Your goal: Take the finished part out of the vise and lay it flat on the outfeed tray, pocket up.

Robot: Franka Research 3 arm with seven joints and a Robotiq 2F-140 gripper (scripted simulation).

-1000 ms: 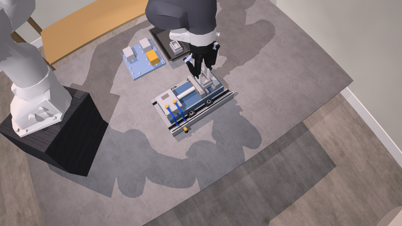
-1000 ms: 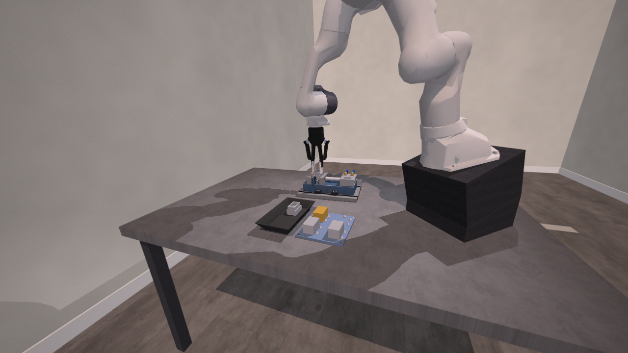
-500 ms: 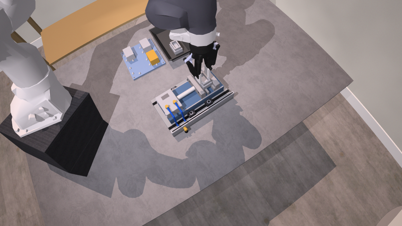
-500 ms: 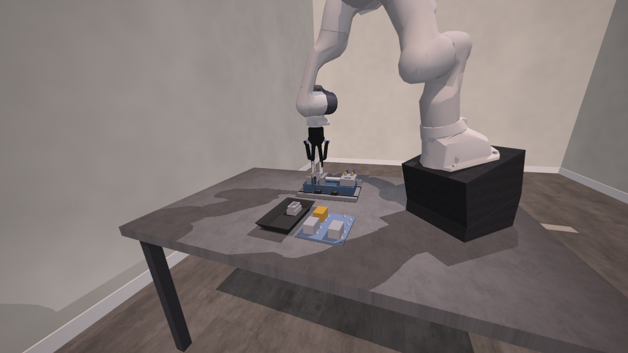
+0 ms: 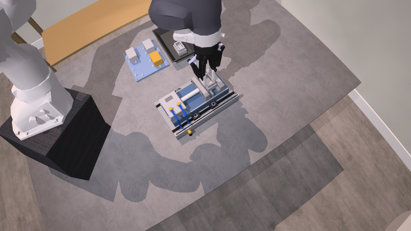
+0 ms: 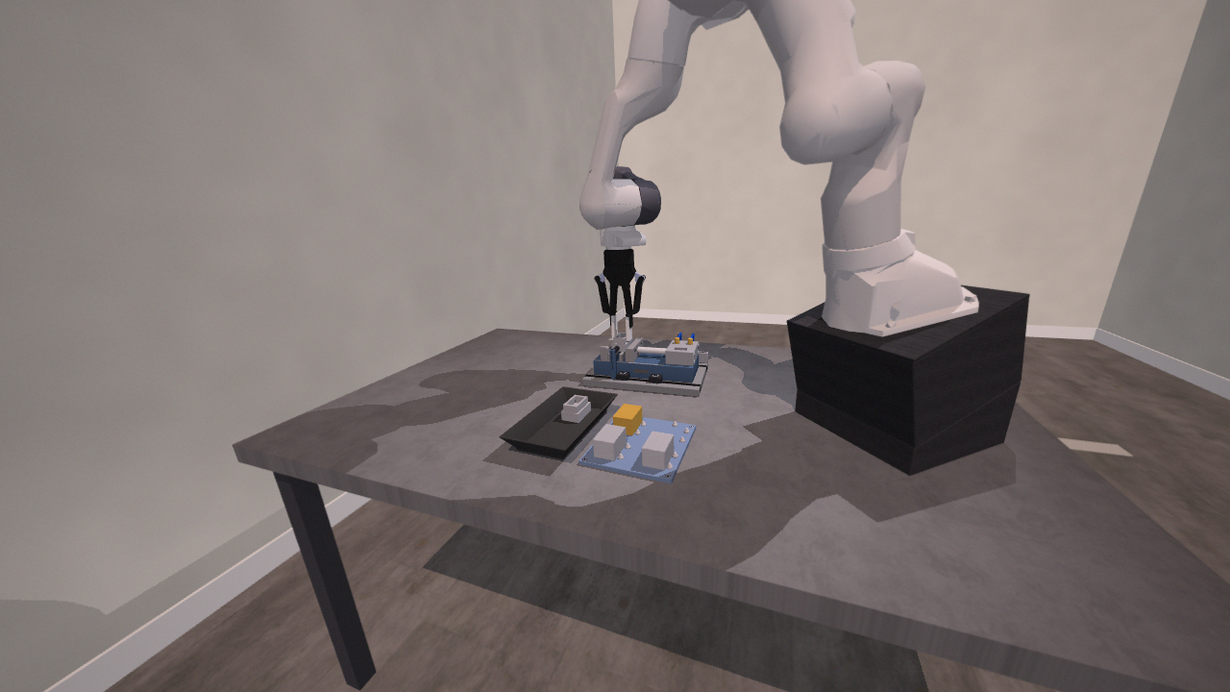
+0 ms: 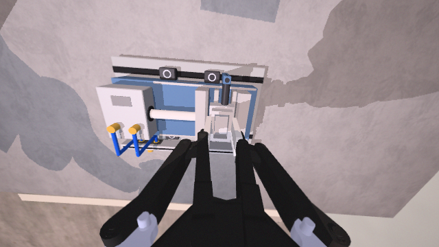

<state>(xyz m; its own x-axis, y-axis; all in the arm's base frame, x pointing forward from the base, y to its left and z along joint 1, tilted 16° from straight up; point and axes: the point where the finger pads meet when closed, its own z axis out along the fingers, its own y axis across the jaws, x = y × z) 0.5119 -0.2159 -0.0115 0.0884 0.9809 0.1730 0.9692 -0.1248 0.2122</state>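
Note:
The blue and grey vise (image 5: 198, 100) stands mid-table. The finished part (image 5: 210, 84), a pale grey block with a rectangular pocket facing up, sits between the vise jaws. My gripper (image 5: 207, 77) points straight down over it and is shut on the part's two sides. In the wrist view the part (image 7: 221, 125) lies between my fingertips, inside the vise (image 7: 185, 106). The dark outfeed tray (image 5: 172, 46) lies just behind the vise, partly hidden by my wrist. It also shows in the exterior view (image 6: 558, 419).
Another pale pocketed part (image 5: 179, 47) lies in the tray. A light blue fixture plate (image 5: 146, 58) with two grey blocks and an orange block (image 5: 156, 58) sits left of the tray. The robot's black base (image 5: 57, 134) stands at the left.

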